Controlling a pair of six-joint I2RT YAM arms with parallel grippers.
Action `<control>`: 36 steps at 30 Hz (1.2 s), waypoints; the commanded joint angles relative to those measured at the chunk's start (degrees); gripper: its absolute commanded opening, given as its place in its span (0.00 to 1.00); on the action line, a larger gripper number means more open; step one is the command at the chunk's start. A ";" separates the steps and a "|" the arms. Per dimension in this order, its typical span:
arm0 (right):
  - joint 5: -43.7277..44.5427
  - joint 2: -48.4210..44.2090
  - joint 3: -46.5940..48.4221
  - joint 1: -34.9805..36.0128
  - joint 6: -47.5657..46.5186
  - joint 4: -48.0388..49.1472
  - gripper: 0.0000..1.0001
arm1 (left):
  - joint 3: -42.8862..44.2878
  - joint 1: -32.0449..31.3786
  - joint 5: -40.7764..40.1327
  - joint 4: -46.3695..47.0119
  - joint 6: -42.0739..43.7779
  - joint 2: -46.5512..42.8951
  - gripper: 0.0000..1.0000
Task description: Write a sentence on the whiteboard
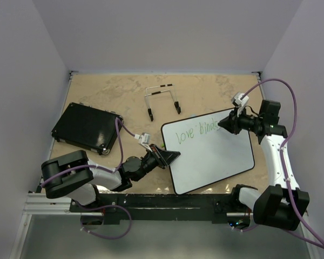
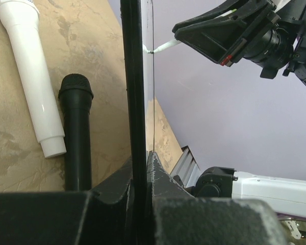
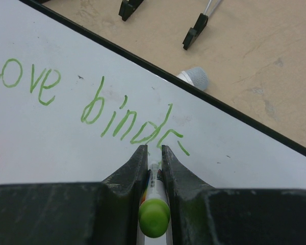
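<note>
The whiteboard [image 1: 213, 154] is held tilted over the table, with green writing "love binds" [image 1: 197, 131] along its far edge; the last letter is partly formed. The writing shows closer in the right wrist view [image 3: 92, 102]. My right gripper [image 3: 153, 153] is shut on a green-capped marker [image 3: 154, 214], tip down on the board just past the last letter; the gripper shows from above too [image 1: 227, 123]. My left gripper [image 1: 173, 156] is shut on the whiteboard's black-framed left edge [image 2: 135, 92], seen edge-on in the left wrist view.
A black textured pad [image 1: 86, 128] lies at the left. A wire stand [image 1: 162, 99] stands behind the board. A white microphone [image 2: 33, 76] and a black microphone [image 2: 76, 127] lie under the raised board; a grey microphone head [image 3: 195, 79] shows past the board's far edge.
</note>
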 commanded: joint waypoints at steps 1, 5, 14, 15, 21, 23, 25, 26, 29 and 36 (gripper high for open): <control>-3.74 -0.09 1.87 0.52 -2.03 -2.94 0.00 | 1.44 0.28 0.41 5.07 6.59 0.42 0.00; -5.76 0.00 2.66 0.61 -0.45 -1.63 0.00 | 1.44 0.28 0.41 4.99 6.59 0.33 0.00; -3.93 -2.90 6.88 -0.01 0.96 -2.42 0.00 | 0.74 0.45 -0.03 4.37 6.68 -0.72 0.00; -3.66 -3.16 7.06 -0.35 0.53 -2.59 0.00 | 0.74 0.45 -0.03 4.37 6.77 -0.72 0.00; -2.34 -3.61 7.24 -2.72 -1.06 -3.65 0.00 | 0.65 0.72 0.24 4.72 6.68 -0.64 0.00; -2.69 -3.34 7.32 -3.69 -1.50 -3.91 0.00 | 0.48 0.72 0.24 4.81 6.59 -0.55 0.00; -3.13 -3.25 7.32 -4.22 -2.03 -4.00 0.00 | 0.21 0.72 0.32 5.16 6.51 -0.46 0.00; -3.22 -3.25 7.32 -4.49 -2.20 -3.91 0.00 | 0.12 0.72 0.32 5.42 6.42 -0.29 0.00; -3.40 -2.99 7.06 -5.01 -2.56 -3.30 0.00 | 0.03 0.72 0.41 5.95 6.33 -0.11 0.00; -7.87 -0.18 6.88 -7.91 -4.05 -3.20 0.00 | 0.12 0.89 0.76 5.78 6.42 -0.29 0.00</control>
